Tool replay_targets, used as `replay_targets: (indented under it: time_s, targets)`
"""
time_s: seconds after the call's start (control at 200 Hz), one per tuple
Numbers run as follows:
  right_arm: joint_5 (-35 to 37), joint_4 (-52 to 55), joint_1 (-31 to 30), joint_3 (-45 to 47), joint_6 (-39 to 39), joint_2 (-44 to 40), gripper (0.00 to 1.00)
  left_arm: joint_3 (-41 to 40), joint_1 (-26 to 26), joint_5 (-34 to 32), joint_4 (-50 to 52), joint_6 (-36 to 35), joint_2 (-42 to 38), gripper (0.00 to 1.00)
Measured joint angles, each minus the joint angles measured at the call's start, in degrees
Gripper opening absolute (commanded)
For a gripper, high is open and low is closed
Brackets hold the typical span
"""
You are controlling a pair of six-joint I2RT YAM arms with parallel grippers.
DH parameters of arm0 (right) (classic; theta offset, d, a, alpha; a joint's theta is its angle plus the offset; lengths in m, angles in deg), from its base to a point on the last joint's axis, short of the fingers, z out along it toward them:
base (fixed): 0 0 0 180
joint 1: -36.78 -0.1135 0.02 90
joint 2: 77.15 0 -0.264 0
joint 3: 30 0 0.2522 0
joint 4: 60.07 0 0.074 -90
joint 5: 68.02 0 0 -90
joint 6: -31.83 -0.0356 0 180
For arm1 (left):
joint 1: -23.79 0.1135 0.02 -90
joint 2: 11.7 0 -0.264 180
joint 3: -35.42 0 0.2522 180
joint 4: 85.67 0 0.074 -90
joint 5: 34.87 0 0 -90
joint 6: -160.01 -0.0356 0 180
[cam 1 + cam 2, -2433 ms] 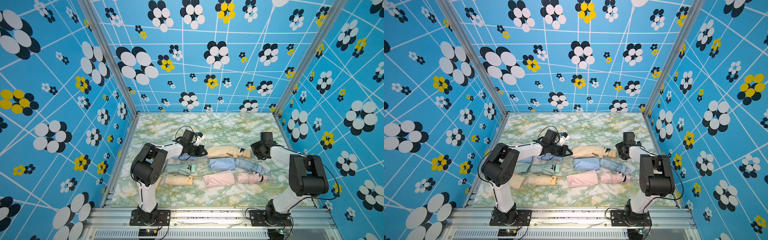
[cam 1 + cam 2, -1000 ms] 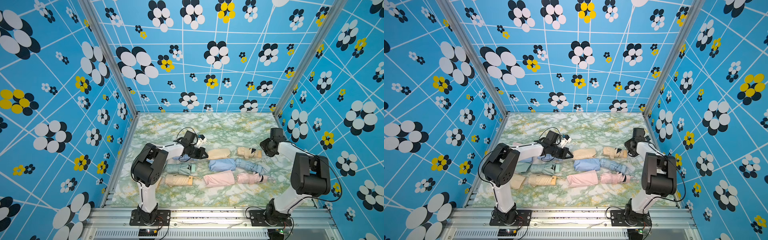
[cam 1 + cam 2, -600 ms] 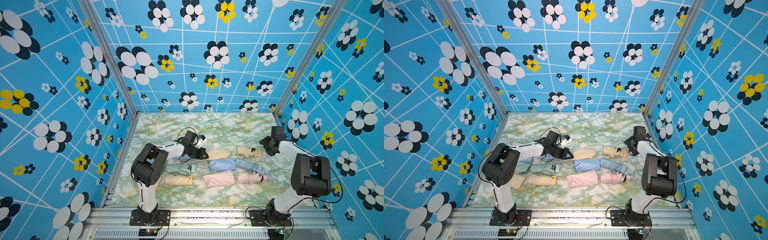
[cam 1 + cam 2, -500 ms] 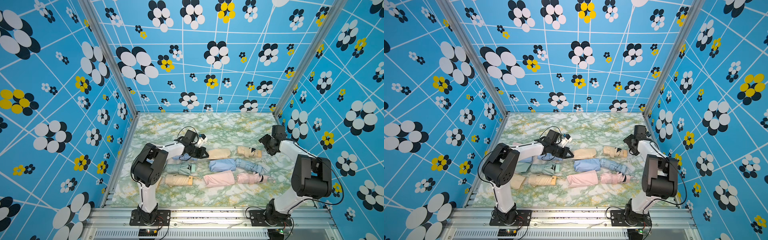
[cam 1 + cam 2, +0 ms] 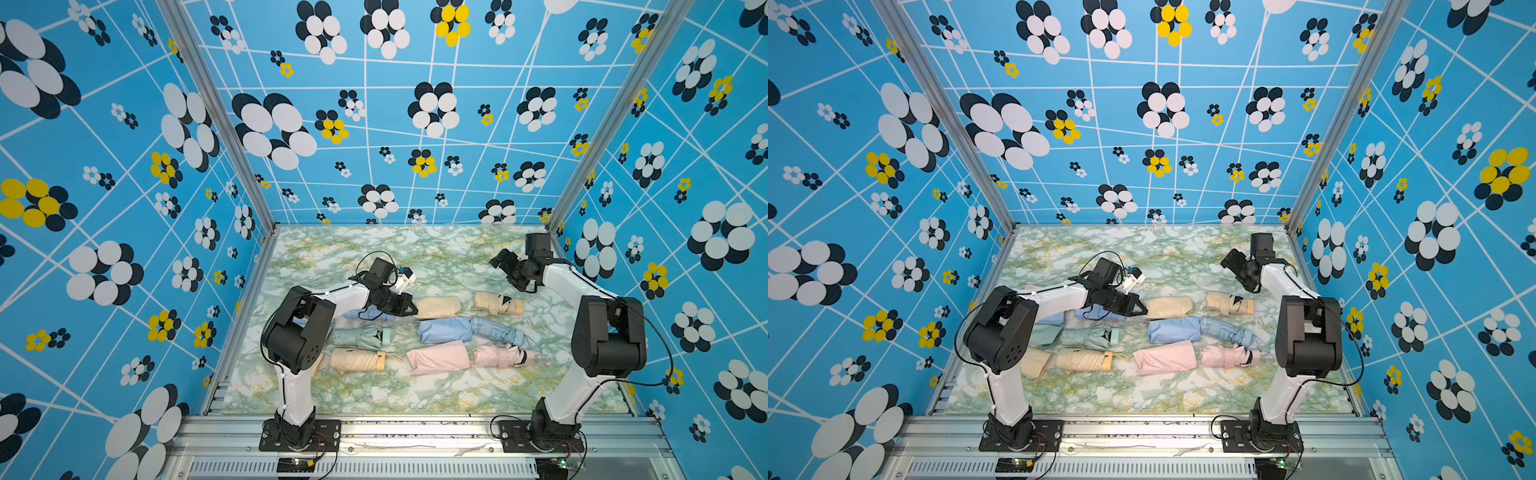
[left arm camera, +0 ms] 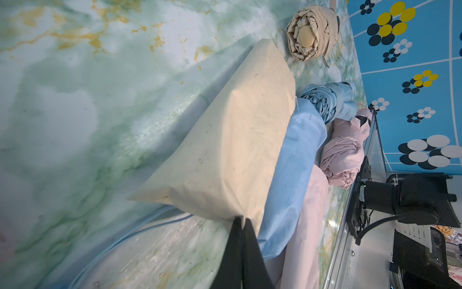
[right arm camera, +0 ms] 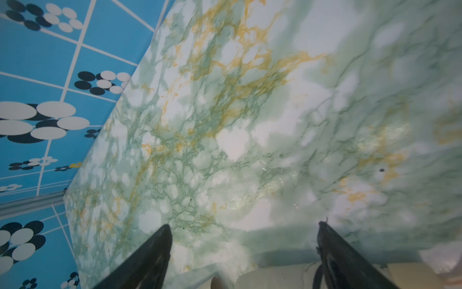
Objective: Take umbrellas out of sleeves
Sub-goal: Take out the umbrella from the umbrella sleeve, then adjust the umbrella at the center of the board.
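left fingers (image 6: 232,252) pinched on beige sleeve (image 6: 225,140) corner | right fingers (image 7: 150,257) wide, beige umbrella (image 5: 498,303) apart

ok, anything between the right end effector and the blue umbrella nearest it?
Yes: a beige umbrella lies flat between the open right end effector and the blue umbrella. From straight above, nothing visible covers the blue one.

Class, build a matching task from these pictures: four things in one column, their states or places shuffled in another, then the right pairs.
1 left gripper
2 right gripper
3 mint umbrella
4 pink sleeve

A open, holding nothing
B beside the pink umbrella
C shut on the beige sleeve
D on the left arm's side

Pairs: 1-C, 2-A, 3-D, 4-B
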State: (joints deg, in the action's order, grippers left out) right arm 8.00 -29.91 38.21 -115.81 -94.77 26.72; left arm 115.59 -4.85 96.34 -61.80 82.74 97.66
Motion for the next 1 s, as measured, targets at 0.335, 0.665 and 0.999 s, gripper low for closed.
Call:
replay_targets:
  time_s: [0.335, 0.665, 0.999]
  targets:
    - [-4.87, 4.26, -3.56, -3.45, 3.65, 6.25, 0.92, 0.0, -0.26, 0.2, 0.66, -0.59, 0.0, 0.0]
    - [-6.75, 5.95, -5.03, -1.49, 5.97, 6.25, 0.91, 0.04, -0.37, 0.63, 1.88, -1.88, 0.0, 0.0]
    - [-7.65, 6.21, -5.18, 3.15, 6.43, 4.37, 0.91, 0.11, -0.37, 1.09, 2.19, -2.32, 0.0, 0.0]
